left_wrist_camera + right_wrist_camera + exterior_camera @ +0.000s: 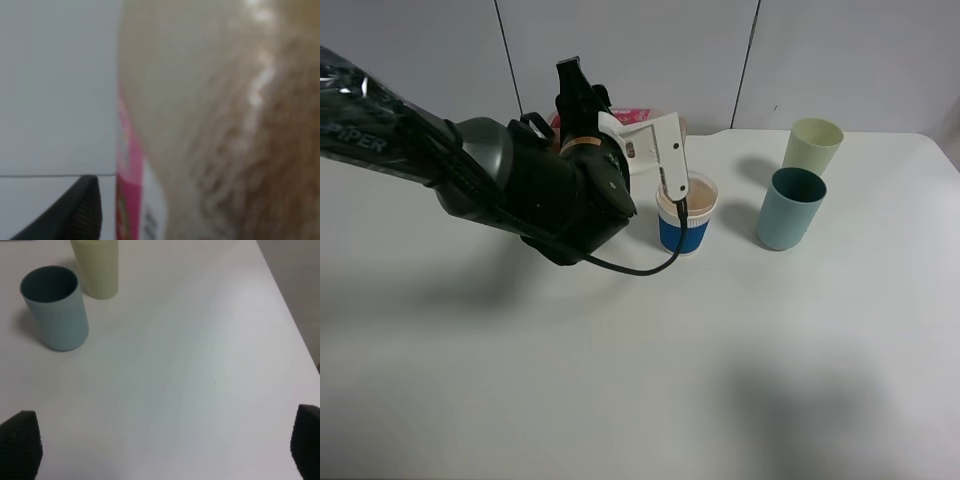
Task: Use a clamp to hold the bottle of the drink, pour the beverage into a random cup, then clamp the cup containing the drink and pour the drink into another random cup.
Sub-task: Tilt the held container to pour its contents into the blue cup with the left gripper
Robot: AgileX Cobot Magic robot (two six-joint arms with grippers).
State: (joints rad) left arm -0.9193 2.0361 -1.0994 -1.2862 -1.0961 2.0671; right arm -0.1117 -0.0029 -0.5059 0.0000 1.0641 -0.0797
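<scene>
My left gripper (638,132), at the tip of the bulky black arm, is shut on the bottle (210,120), which fills the left wrist view with light-brown beverage (240,150) and a red-and-white label. One black finger (75,215) shows beside it. In the high view only a strip of the bottle's red label (633,115) shows behind the arm. The blue-banded cup (682,230) stands just right of the gripper and holds brown beverage (690,190). My right gripper (162,445) is open and empty above bare table.
A teal cup (790,208) and a pale yellow-green cup (811,146) stand upright side by side at the right, both also in the right wrist view (55,307) (96,267). The white table's right edge (295,325) is near. A black cable (630,268) hangs by the blue cup.
</scene>
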